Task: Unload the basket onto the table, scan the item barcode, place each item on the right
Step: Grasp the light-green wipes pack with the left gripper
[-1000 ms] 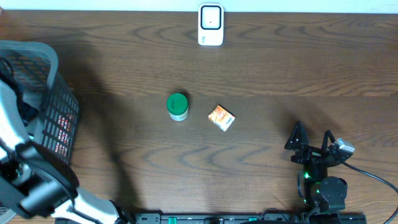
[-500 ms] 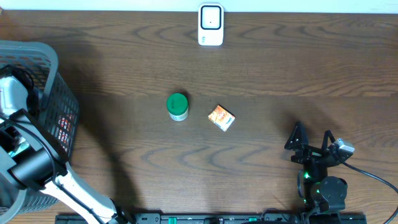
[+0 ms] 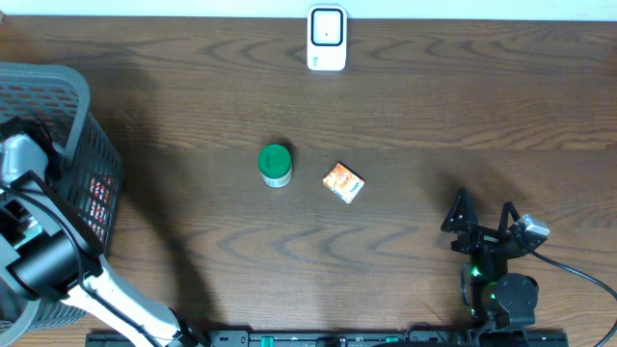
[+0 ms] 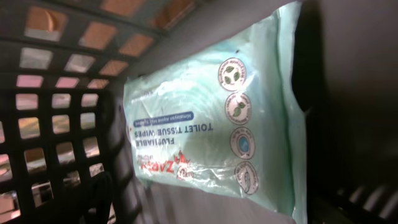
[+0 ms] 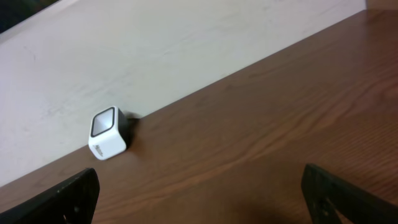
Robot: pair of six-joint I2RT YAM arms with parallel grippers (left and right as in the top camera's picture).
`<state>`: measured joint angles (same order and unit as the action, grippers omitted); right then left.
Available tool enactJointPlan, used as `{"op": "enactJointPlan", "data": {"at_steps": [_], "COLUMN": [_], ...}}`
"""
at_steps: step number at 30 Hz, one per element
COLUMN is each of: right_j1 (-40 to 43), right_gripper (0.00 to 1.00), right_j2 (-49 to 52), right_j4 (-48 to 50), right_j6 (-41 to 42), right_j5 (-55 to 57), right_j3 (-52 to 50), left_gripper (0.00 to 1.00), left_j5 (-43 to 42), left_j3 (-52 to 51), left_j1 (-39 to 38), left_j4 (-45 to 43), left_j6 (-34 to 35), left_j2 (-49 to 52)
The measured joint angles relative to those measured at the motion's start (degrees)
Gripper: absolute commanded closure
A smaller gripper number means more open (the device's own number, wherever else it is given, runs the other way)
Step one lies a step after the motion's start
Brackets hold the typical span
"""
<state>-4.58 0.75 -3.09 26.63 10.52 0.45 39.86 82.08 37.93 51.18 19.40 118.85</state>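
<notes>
Basket (image 3: 96, 183) is standing at the left edge of the worktop (image 3: 434, 106), with a wipes pack (image 4: 211, 118) lying inside it. Scanner (image 3: 327, 39) is sitting at the middle of the far edge. Jar (image 3: 276, 165) is standing near the worktop's centre. Box (image 3: 344, 182) is lying just right of it, not touching. Right gripper (image 3: 482, 217) is hanging near the front-right corner.

The basket (image 3: 96, 164), cut by the left edge, has the left pincer inside it.

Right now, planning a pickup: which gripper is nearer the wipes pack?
Left. The left gripper is in the basket facing the wipes pack; the right gripper rests across the table.
</notes>
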Motion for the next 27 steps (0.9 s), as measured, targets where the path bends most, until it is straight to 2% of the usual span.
{"op": "enactJointPlan", "data": {"at_steps": [9,13,18,27], "right_j1": [0.0,0.0,0.0,0.0], "right_gripper": [0.01,0.01,0.01,0.01], "right_j2": [0.0,0.0,0.0,0.0], "right_j4": [0.0,0.0,0.0,0.0], "right_j6": [0.0,0.0,0.0,0.0], "right_j5": [0.0,0.0,0.0,-0.02], "right_j3": [0.0,0.0,0.0,0.0], "left_gripper": [0.09,0.05,0.05,0.2], "left_j5": [5.62,6.58,7.45,9.27], "left_j3": [-6.45,-7.58,-8.41,-10.43], "left_j1": [0.37,1.18,3.02,6.51], "left_j4": [-10.36,-11.63,-12.22,-13.55], "left_j6": [-0.33,0.11,0.26,0.09], "left_j2": [-1.99,-2.38,-2.73,-2.05]}}
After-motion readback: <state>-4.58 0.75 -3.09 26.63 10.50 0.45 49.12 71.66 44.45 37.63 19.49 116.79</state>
